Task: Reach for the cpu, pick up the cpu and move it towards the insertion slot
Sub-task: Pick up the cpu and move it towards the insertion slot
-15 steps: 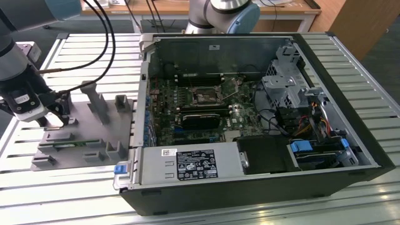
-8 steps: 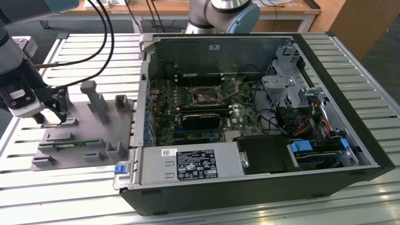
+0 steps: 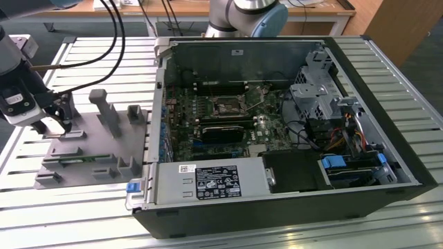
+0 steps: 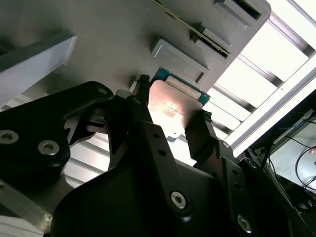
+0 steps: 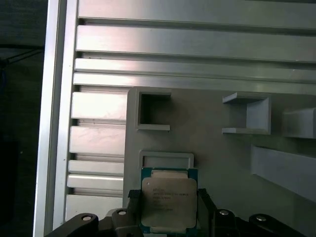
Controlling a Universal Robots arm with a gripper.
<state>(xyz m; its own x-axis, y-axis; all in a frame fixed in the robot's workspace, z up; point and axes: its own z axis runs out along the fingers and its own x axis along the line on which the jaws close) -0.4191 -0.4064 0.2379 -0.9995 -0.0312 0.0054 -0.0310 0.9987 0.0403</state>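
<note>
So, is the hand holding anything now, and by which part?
The cpu, pinched by its two opposite side edges between the fingers of the hand.

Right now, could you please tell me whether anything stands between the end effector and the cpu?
Nothing visible does. In both wrist views the end effector sits directly around the cpu, which is lifted clear of the grey holder, with no object between them.

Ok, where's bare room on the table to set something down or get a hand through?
Bare table slats lie between the grey fixture and the table's near edge, and more beyond the computer case on the exterior view's right. Crowded: the fixture, where the gripper is shut on the cpu, and inside the case around the insertion slot.
</note>
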